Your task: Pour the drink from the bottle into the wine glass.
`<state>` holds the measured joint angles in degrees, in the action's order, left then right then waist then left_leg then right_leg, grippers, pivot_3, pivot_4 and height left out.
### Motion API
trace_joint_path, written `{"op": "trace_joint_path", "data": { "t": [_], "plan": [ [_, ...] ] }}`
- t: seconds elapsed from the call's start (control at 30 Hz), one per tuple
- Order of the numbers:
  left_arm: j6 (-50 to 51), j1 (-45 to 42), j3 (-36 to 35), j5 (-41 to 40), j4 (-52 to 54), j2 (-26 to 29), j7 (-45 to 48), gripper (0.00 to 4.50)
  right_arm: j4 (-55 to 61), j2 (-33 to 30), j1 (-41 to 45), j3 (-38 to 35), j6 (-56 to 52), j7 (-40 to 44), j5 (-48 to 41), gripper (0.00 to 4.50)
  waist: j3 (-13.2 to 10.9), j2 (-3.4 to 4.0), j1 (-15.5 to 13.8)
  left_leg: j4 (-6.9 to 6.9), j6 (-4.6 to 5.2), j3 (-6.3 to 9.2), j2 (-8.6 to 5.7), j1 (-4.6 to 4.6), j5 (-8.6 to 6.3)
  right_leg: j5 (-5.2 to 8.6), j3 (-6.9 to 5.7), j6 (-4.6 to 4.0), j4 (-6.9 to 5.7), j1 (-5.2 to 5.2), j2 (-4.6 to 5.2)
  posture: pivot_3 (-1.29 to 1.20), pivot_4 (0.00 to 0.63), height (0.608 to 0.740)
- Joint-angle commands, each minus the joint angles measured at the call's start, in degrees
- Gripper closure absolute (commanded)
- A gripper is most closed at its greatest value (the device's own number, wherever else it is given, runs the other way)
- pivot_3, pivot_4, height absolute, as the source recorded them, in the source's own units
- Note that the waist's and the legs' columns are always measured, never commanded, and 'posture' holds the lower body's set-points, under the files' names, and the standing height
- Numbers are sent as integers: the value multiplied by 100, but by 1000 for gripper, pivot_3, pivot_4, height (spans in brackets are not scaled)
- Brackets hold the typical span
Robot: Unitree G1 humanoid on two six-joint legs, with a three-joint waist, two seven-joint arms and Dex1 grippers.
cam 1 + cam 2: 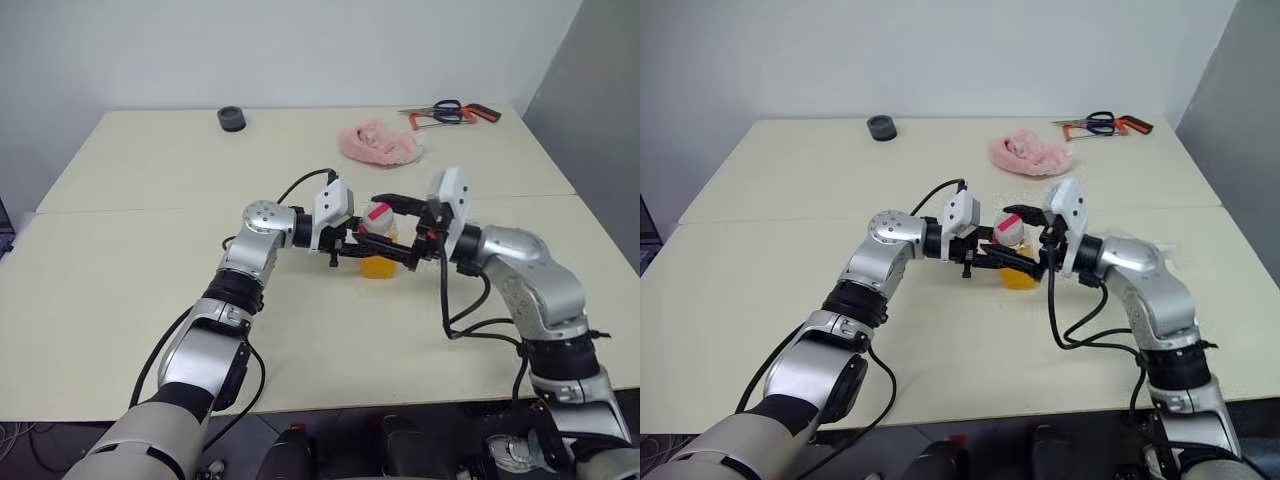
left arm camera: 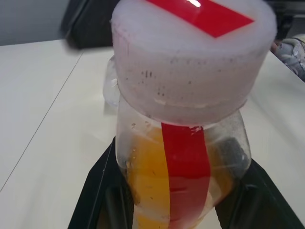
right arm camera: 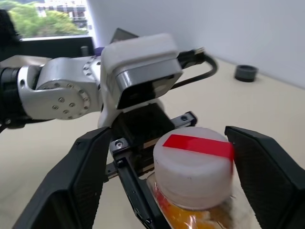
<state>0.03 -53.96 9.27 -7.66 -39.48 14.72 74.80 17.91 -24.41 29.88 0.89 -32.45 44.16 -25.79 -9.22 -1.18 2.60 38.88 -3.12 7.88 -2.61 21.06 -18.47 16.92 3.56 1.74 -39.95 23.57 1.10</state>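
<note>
The bottle (image 2: 183,143), small and of clear plastic, was observed upright above the table's middle, well back from the front edge. A white cap (image 3: 194,164) with a red strip was still fitted. The drink (image 1: 378,265), translucent orange-yellow, was seen in the lower part.

Both arms reach in over the middle of the table and meet there, wrist to wrist. The left arm bends at the elbow and its wrist turns so the left gripper (image 1: 385,252) points sideways toward the right arm. Its two black fingers (image 2: 102,191) are squeezed tight on the body of the bottle (image 2: 183,143), one finger on each side. The right arm comes in from the other side with its elbow out, and the right gripper (image 3: 164,162) points level toward the left one. Its fingers (image 3: 78,176) stand wide apart, one on each side of the bottle's cap, and seem not to touch it.
</note>
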Motion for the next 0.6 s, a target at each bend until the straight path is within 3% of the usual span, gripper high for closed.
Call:
{"op": "trace_joint_path", "data": {
  "t": [0.03,0.2,0.6],
  "plan": [
    [140,-9,-40,-144,249,-1,63,2802,697,27,-121,-110,48,-685,265,582,0,0,-7,-1,0,0,0,0,0,0,0,0,0,1,0,0,150,740],
    [209,-32,2,-106,203,18,153,2802,967,172,-256,236,324,-1308,867,582,0,0,-4,-1,0,-2,0,-2,0,0,0,0,-4,1,-2,0,150,740],
    [139,-163,71,19,40,93,320,2805,1148,385,-469,932,508,-1662,1422,582,0,0,9,-1,0,-4,1,-3,1,0,0,0,-2,0,-3,0,150,740]
  ]
}}
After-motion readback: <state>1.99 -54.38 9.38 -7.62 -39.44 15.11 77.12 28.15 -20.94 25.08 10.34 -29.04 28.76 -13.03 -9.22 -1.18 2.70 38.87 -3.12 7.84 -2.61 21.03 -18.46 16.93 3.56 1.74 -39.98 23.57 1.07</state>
